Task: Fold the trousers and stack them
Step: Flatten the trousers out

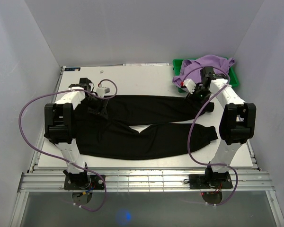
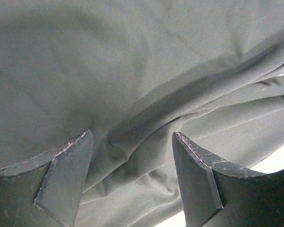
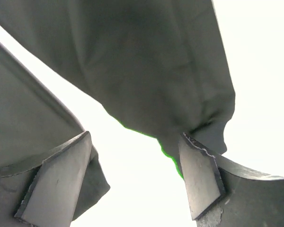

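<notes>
The trousers [image 1: 146,125] lie flat across the table [image 1: 142,85], waist at the left, both legs running right. The near leg ends in a cuff near the right arm's base. Farther back, the left claw [image 1: 100,105] hangs over the waist end by the far leg's top. Its fingers [image 2: 68,161] are spread, and only creased black cloth shows between them. The right claw [image 1: 199,97] is over the far leg's cuff, also spread and pinching nothing. That cuff lies just beside its right finger [image 3: 201,175], with bare table showing between the fingers. At the far right corner, a green bin [image 1: 177,61] holds a purple garment [image 1: 208,64].
</notes>
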You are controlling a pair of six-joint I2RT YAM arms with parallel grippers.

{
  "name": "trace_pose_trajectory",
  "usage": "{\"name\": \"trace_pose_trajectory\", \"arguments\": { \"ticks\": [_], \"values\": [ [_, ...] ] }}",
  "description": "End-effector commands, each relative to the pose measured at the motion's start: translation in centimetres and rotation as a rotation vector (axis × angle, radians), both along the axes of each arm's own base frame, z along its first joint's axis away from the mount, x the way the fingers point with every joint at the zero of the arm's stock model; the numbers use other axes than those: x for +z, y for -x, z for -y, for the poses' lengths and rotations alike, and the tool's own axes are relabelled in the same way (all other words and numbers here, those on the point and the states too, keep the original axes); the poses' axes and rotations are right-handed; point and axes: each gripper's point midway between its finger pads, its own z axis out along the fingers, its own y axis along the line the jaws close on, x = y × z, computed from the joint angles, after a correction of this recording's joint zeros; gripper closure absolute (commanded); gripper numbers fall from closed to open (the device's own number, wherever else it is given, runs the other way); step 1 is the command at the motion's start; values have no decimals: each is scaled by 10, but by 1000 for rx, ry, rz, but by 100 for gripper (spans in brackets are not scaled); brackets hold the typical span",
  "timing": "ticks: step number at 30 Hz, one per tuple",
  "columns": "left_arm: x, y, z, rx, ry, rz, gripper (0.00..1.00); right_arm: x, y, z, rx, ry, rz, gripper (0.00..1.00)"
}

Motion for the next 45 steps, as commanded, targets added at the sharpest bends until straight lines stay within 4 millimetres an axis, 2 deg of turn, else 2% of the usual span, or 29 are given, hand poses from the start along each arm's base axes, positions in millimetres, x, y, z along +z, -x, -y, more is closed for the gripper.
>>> {"name": "trace_pose_trajectory", "arguments": {
  "ticks": [1, 2, 4, 5, 9, 10, 12, 13, 16, 19, 20, 21, 22, 25, 26, 27, 30, 31, 33, 34, 35, 36, 37, 38, 39, 41, 42, 43, 45],
  "values": [
    [42, -29, -13, 37, 12, 144, 21, -13, -6, -26, -12, -78, -52, 21],
    [43, -31, -13, 41, 14, 142, 22, -25, -11, -30, -16, -81, -65, 21],
    [43, -39, -16, 51, 9, 148, 22, -34, -15, -33, -39, -90, -77, 23],
    [37, -41, -16, 53, 8, 134, 22, -43, -19, -31, -52, -77, -79, 24],
    [16, -38, -19, 42, -10, 81, 23, -68, -14, -16, -62, -3, -94, 32],
    [11, -35, -20, 39, -13, 64, 23, -79, -2, -10, -54, 21, -122, 38],
    [-1, -29, -20, 32, -19, 39, 24, -86, 6, 3, -60, 60, -132, 44],
    [-6, -26, -21, 28, -22, 27, 25, -93, 19, 9, -64, 71, -162, 49],
    [-20, -11, -21, 11, -20, -16, 28, -92, 34, 32, -99, 73, -183, 54],
    [-29, 8, -13, -27, 13, -56, 32, -90, 60, 57, -123, 68, -221, 54],
    [-30, 12, -11, -36, 17, -59, 32, -87, 67, 58, -111, 53, -221, 54],
    [-31, 18, -6, -48, 38, -73, 33, -85, 69, 59, -111, 44, -221, 52],
    [-28, 20, -3, -56, 53, -66, 33, -80, 72, 60, -117, 32, -229, 44],
    [-15, 17, 7, -63, 97, -40, 30, -62, 58, 53, -123, -18, -198, 33],
    [-6, 12, 8, -61, 108, -19, 27, -54, 58, 50, -123, -37, -209, 31],
    [9, 1, 8, -63, 106, 16, 26, -35, 38, 46, -118, -66, -155, 30],
    [39, -22, 0, -87, 69, 103, 18, -2, 15, 42, -110, -106, -94, 26],
    [65, -47, -10, -83, 54, 194, 16, 19, -5, 47, -98, -105, -23, 26],
    [85, -64, -26, -118, 48, 263, 2, 31, -20, 54, -88, -97, 22, 25],
    [110, -87, -48, -89, 14, 352, 2, 37, -32, 61, -69, -84, 53, 25],
    [118, -98, -57, -92, 2, 389, 2, 38, -36, 64, -59, -72, 60, 25],
    [114, -106, -68, -124, -13, 397, 2, 37, -40, 69, -54, -46, 63, 25],
    [120, -116, -86, -103, -32, 427, 2, 34, -46, 73, -43, -36, 62, 26],
    [137, -132, -99, -99, -70, 489, 2, 33, -49, 75, -21, -27, 64, 26],
    [122, -140, -110, -109, -87, 471, 2, 31, -52, 74, -6, -33, 60, 26],
    [127, -157, -132, -94, -134, 510, 11, 24, -55, 72, 18, -43, 36, 27],
    [123, -160, -139, -94, -124, 511, 16, 20, -56, 72, 45, -43, 31, 27],
    [115, -162, -153, -94, -111, 517, 19, 12, -58, 72, 56, -43, 18, 28],
    [127, -169, -159, -112, -14, 609, 22, 7, -63, 75, 87, -27, 22, 28]
  ]
}}
